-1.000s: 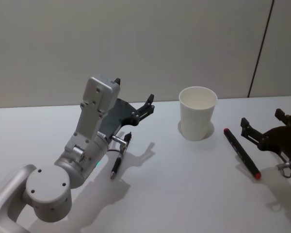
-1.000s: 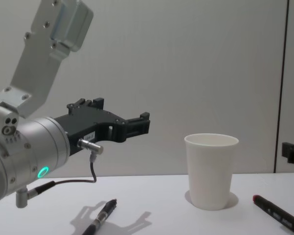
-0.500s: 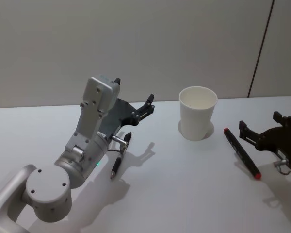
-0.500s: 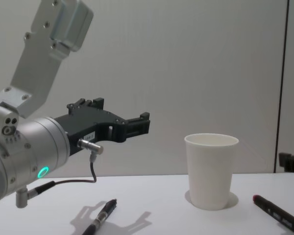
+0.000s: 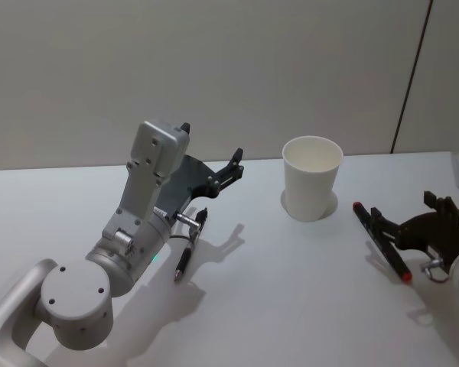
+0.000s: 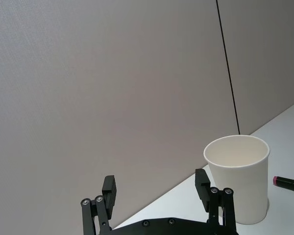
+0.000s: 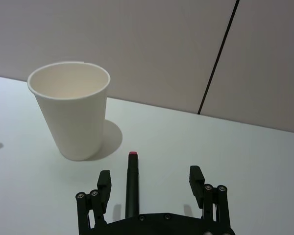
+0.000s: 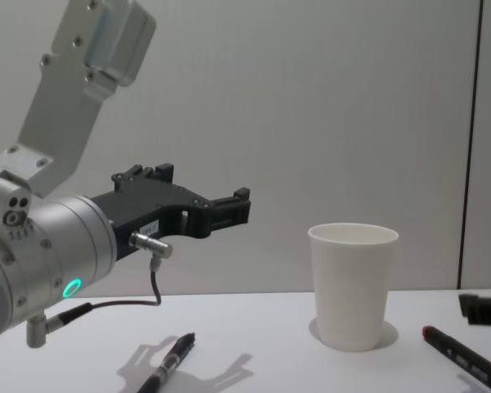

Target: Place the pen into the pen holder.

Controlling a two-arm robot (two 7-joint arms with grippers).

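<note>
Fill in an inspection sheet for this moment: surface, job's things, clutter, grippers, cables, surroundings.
Surface: white table, plain.
Job's things: pen holder upright, nothing sticking out; red-ended pen lying to its right, apart from it; black pen lying to its left, below the left arm.
Clutter: nothing seen.
Grippers: left gripper raised above the table, jaws open, empty; right gripper low over the red-ended pen, jaws open with the pen between them, not gripping.
Cables: thin cable looped from a plug on the left wrist.
Surroundings: grey wall with a dark vertical seam.
</note>
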